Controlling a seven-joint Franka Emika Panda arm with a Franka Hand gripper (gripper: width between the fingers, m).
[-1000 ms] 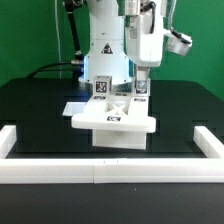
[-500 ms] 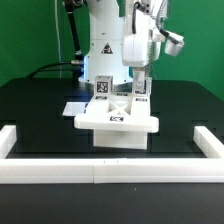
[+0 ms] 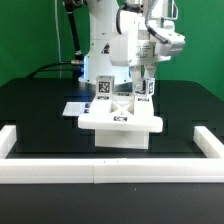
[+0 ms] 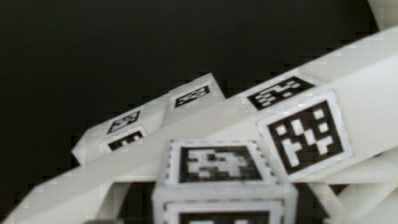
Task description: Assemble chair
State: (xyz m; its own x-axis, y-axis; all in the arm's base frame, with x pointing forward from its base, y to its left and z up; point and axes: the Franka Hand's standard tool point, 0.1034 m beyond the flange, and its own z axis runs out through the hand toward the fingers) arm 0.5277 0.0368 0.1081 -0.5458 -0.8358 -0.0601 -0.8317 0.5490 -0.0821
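Note:
The chair stands mid-table in the exterior view as a flat white slab (image 3: pixel 120 122) with two tagged upright posts. My gripper (image 3: pixel 142 78) comes down from above and is shut on the post toward the exterior view's right (image 3: pixel 143 92). The other post (image 3: pixel 102 88) stands free beside it. In the wrist view the held post (image 4: pixel 217 168) fills the lower centre, showing a tag marker between my jaws (image 4: pixel 221 205). The slab's tagged face (image 4: pixel 306 128) slants behind it. My fingertips themselves are mostly hidden.
White border rails run along the front (image 3: pixel 100 172) and both sides (image 3: pixel 8 140) of the black table. The marker board (image 3: pixel 70 106) lies flat behind the slab toward the exterior view's left. The robot's base (image 3: pixel 100 50) stands at the back.
My wrist has turned about the held post, and the slab with its posts has shifted slightly toward the exterior view's right. The grip has stayed shut.

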